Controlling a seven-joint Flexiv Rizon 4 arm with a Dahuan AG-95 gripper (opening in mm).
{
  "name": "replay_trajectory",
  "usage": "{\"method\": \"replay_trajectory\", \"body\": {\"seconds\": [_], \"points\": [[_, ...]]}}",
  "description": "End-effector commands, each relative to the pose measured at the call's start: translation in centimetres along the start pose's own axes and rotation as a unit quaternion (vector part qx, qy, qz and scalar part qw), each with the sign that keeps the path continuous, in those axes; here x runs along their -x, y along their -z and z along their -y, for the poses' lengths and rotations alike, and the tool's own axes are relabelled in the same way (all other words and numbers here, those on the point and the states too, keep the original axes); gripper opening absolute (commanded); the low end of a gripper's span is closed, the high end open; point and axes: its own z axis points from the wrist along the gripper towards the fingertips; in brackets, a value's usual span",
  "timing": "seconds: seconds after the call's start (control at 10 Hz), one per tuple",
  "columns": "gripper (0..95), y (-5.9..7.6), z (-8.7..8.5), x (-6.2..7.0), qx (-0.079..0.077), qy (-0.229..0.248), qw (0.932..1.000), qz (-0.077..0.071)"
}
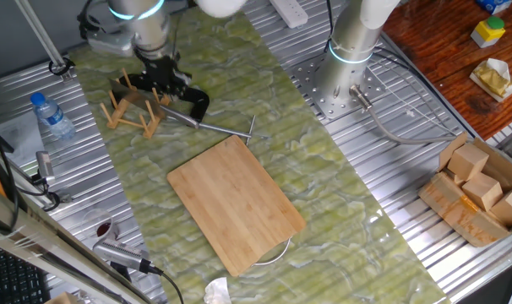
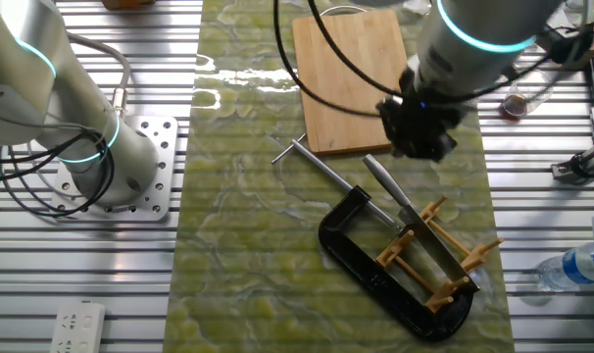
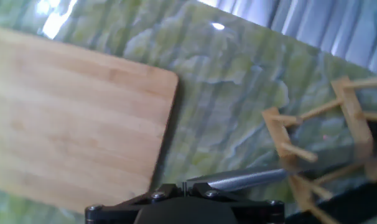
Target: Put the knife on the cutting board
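Observation:
The knife [image 2: 415, 221], an all-steel cleaver, stands on edge in a small wooden peg rack [image 2: 439, 255]. Its rounded handle [image 3: 238, 180] points toward the cutting board [image 2: 351, 78]. The board [image 1: 235, 203] lies flat on the green mat and also fills the left of the hand view [image 3: 70, 118]. My gripper [image 2: 420, 147] hovers well above the handle end, between rack and board. In the hand view, which is blurred, its fingers [image 3: 182, 186] look closed together with nothing between them. The gripper [image 1: 160, 84] leaves the rack [image 1: 133, 110] in plain view.
A black C-clamp [image 2: 375, 275] with a thin metal rod [image 1: 222, 128] lies against the rack. A water bottle [image 1: 51, 116] stands beside the mat. A second arm's base [image 1: 349, 67] stands on the metal table. A box of wooden blocks [image 1: 480, 190] sits on the right.

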Motion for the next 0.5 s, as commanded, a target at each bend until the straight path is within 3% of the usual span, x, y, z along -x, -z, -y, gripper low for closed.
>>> {"method": "replay_trajectory", "body": {"seconds": [0.1,0.3,0.4,0.5], "points": [[0.0,1.71,4.76,-4.04,-0.013,0.217,0.9756,-0.031],[0.0,1.81,5.35,-4.33,-0.023,0.297,0.9529,-0.054],[19.0,1.60,5.44,-4.30,-0.025,0.343,0.9367,-0.067],[19.0,1.33,5.54,-4.26,-0.023,0.353,0.9334,-0.062]]}}
